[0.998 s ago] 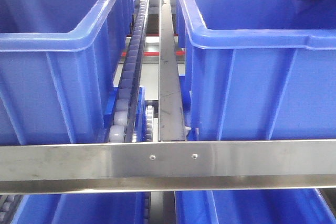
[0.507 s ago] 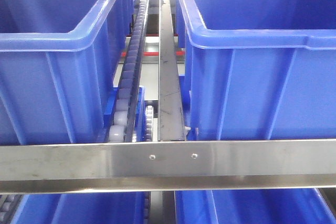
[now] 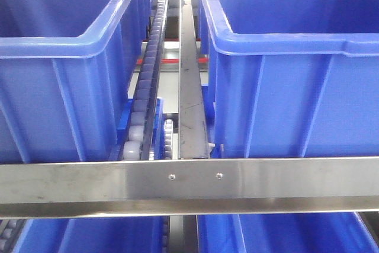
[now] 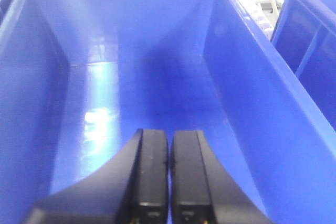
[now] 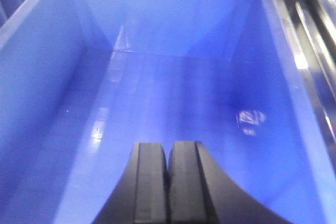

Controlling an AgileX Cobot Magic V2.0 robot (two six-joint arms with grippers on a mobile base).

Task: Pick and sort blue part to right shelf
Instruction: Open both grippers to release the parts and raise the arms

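Observation:
The blue part shows in no view. The right shelf fills the front view: its flat steel front rail (image 3: pixel 284 185) runs across, with two large blue bins behind it, one on the left (image 3: pixel 59 93) and one on the right (image 3: pixel 296 93). My left gripper (image 4: pixel 169 137) hangs shut over the bare floor of a blue bin (image 4: pixel 247 103), nothing between its black fingers. Above the floor of another blue bin (image 5: pixel 47 103), my right gripper (image 5: pixel 168 150) is shut too and holds nothing. Neither gripper appears in the front view.
A grey roller track (image 3: pixel 148 69) and a steel divider strip (image 3: pixel 190 87) run between the two bins. More blue bins sit on the level below the rail (image 3: pixel 89 235). A neighbouring bin's wall (image 4: pixel 310 40) shows at the right of the left wrist view.
A dark gripper part at the top right of the front view rose towards the corner and has left that view. The shelf and bins have not moved.

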